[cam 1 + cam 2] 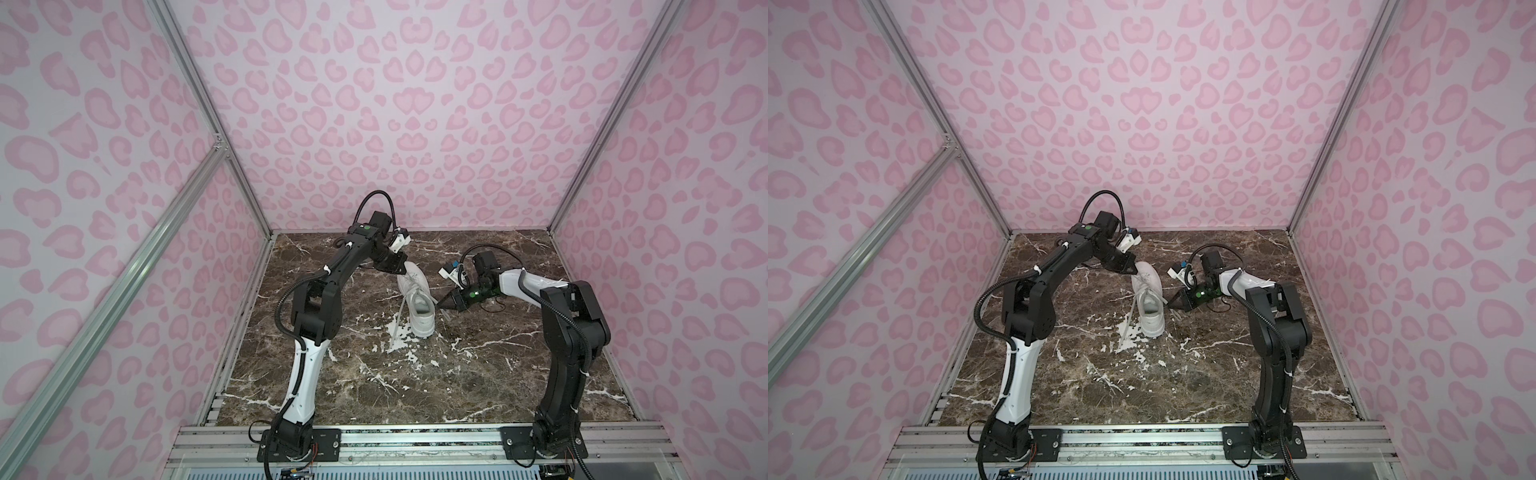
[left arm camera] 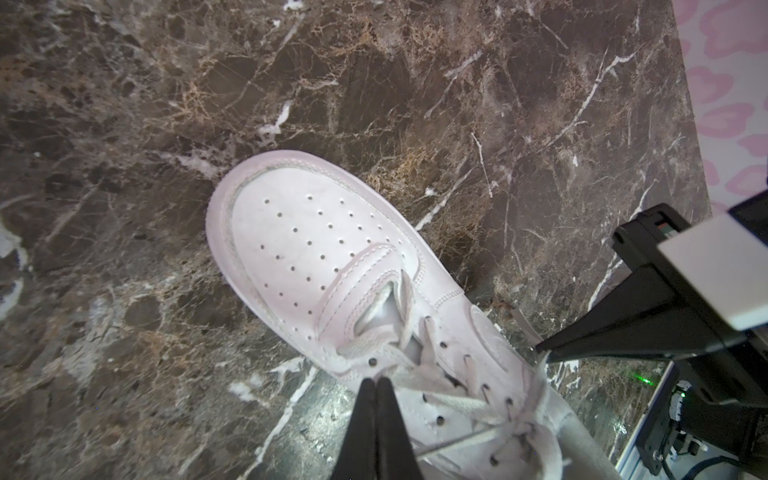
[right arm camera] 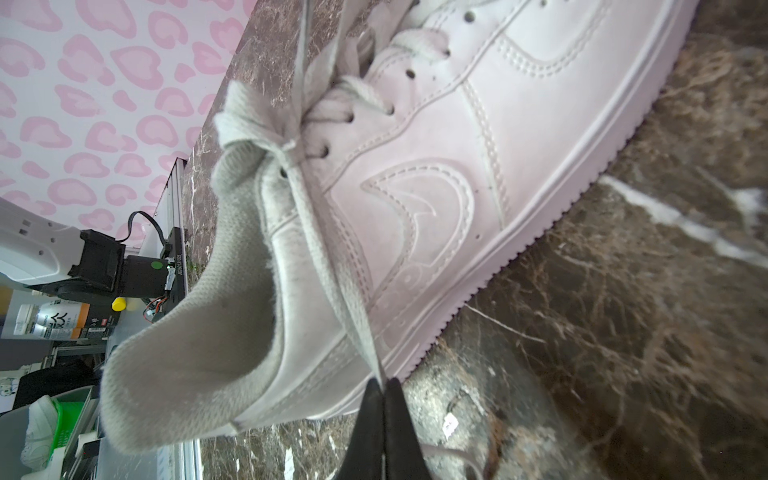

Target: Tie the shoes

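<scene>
The sneaker (image 1: pixel 417 303) stands on its sole on the table (image 1: pixel 478 374), toe towards the back wall and heel towards my bases, with my two grippers on either side of it.

My right gripper (image 3: pixel 382 384) sits beside the sneaker's heel-side flank, jaws pressed together on a lace (image 3: pixel 330 270) that runs taut from the top eyelet down to my fingertips. My left gripper (image 2: pixel 376 384) hangs over the sneaker's lower eyelets, near the toe box, jaws closed tip to tip. I cannot tell whether any lace is caught between them. The other lace (image 1: pixel 397 326) trails off the sneaker's far flank and lies slack on the table.

I judge the sneaker light, with a stiff sole, so a hard pull on a lace could drag or tip it. The laces are flat, soft and limp. They will fold and slip rather than hold a loop, so I should pinch them flat across their width, some way out from the eyelets.

The table around the sneaker is glossy dark brown marble pattern with white veins, which hide a pale lace. Pink spotted walls (image 1: pixel 415 104) enclose the sneaker on three sides.
</scene>
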